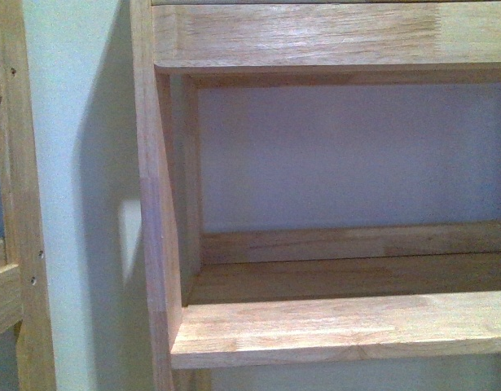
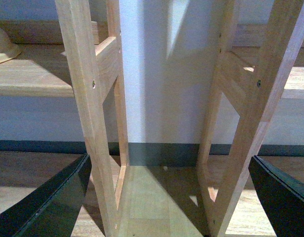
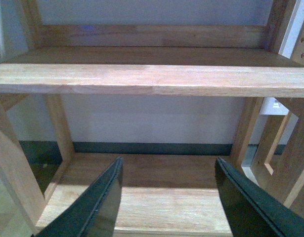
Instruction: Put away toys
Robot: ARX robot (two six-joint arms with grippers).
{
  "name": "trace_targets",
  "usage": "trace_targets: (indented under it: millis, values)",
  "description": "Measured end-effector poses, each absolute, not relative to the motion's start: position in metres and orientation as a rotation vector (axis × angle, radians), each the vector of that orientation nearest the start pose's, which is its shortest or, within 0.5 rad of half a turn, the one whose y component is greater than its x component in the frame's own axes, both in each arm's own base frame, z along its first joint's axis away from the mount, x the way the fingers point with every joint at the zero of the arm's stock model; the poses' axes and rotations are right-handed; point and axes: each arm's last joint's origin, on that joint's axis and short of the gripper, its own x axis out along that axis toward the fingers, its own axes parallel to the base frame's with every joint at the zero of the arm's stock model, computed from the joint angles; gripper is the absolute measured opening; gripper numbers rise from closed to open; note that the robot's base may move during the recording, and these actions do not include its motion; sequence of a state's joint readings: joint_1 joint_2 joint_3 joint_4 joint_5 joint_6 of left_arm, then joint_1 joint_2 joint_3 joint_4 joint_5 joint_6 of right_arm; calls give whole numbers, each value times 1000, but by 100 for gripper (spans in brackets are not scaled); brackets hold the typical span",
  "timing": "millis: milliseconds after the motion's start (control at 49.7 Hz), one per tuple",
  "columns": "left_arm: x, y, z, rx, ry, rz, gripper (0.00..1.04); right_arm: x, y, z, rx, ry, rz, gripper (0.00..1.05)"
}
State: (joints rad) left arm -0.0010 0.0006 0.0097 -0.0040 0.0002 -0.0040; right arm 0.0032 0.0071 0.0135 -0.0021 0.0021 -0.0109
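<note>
A pale yellow rounded thing [image 2: 3,47] lies on a wooden shelf at the edge of the left wrist view. Only a small part shows, so I cannot tell whether it is the plush toy. No toy shows in the front or right wrist views. My left gripper [image 2: 166,197] is open and empty, facing the gap between two wooden shelf units, low over the floor. My right gripper [image 3: 169,197] is open and empty, in front of a shelf unit's bottom board [image 3: 142,197]. Neither arm shows in the front view.
The front view shows a wooden shelf unit [image 1: 331,326] against a pale wall, with another unit's post [image 1: 18,244] at the left. Slanted wooden side frames [image 2: 87,113] [image 2: 255,108] flank the left gripper. A shelf board [image 3: 152,79] lies above the right gripper.
</note>
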Motion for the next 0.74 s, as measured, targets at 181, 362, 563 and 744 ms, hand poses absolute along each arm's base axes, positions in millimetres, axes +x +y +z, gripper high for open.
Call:
trace_targets:
  millis: [181, 362, 563, 744]
  values:
    - [97, 0, 166, -4, -5, -1, 99, 97, 0, 167, -11, -4, 1, 87]
    - [97, 0, 166, -4, -5, -1, 99, 97, 0, 167, -7, -4, 1, 104]
    - [97, 0, 166, -4, -5, -1, 99, 97, 0, 167, -7, -4, 1, 104]
    - [97, 0, 166, -4, -5, -1, 99, 97, 0, 167, -7, -4, 1, 104]
